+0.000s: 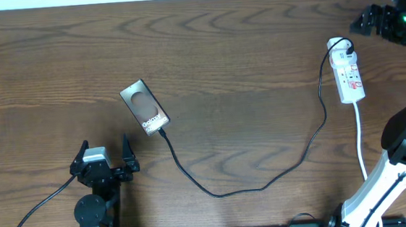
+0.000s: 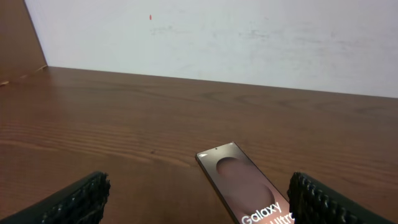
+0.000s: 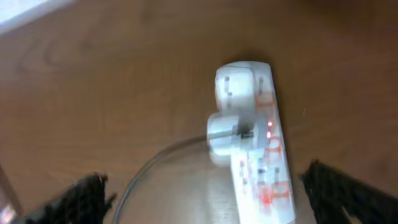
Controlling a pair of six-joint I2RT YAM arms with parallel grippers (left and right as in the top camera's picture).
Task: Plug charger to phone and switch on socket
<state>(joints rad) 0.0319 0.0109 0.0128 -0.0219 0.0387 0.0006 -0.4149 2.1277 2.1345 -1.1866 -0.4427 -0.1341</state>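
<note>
Phone (image 1: 144,107) on table (image 1: 239,23) with charger cable (image 1: 224,194) at its end, both grippers open and empty.
Phone lies flat, screen up, angled, left of table centre, nearer the front edge than the back. Black cable tip meets the phone's near short end; can't tell if fully seated. From there the cable loops toward the front edge, then swings up right to the far end of the socket (image 1: 349,74). Socket strip lies lengthwise close to the right edge, red marks on top, plug in its far end, white cord (image 1: 359,137) trailing toward the front edge. Left gripper (image 1: 105,151) sits near the front edge just short of the phone, jaws wide apart, holding nothing. Right gripper (image 1: 370,19) hangs by the back right corner just beyond the socket, jaws spread, nothing between them; its wrist view is blurred.
</note>
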